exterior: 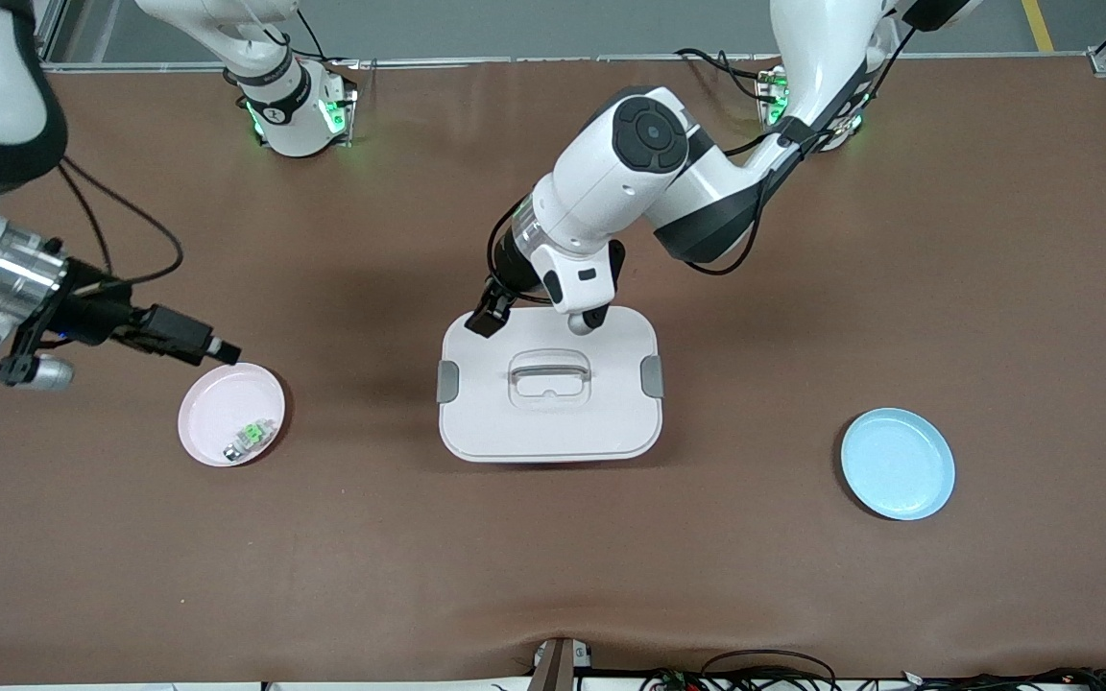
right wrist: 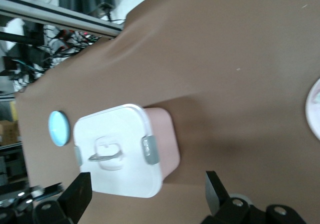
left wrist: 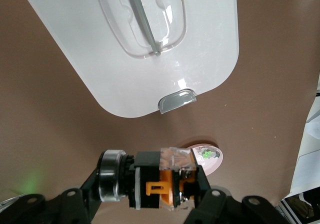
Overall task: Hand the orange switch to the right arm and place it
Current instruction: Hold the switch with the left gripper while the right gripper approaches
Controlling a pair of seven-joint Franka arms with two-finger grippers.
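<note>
The left gripper (left wrist: 165, 191) has the orange switch (left wrist: 162, 186) clenched between its fingers, hanging over the edge of the white lidded box (exterior: 549, 389) that faces the robots' bases, about mid-table. So the pick-up looks done; the hand-over and the placing are both still to come, by my reckoning. The right gripper (exterior: 217, 350) hovers over the rim of the pink plate (exterior: 217, 408) toward the right arm's end of the table, its fingers spread wide with nothing between them, well apart from the left one, so the two have ground to cover before any exchange. Look at that switch in the left wrist view: a tiny blocky thing, black casing, a bright orange plastic insert in the middle, a clear glossy cap on one face and a silvery round collar at one end. Hard, small, angular; I'd judge it leaves the receiving fingers little free surface to take hold of. The pink plate is smooth and shallow, and a small green-and-white part (exterior: 251, 437) already lies in it. The box lid is glossy white plastic with rounded corners, a recessed clear handle (exterior: 549, 369) and grey clips (exterior: 447, 381) on two sides; the right wrist view shows a pink body underneath. Toward the left arm's end sits a pale blue plate (exterior: 897, 464), round, bare. The table (exterior: 803, 595) is a matte brown mat, faintly rippled near the front edge.
</note>
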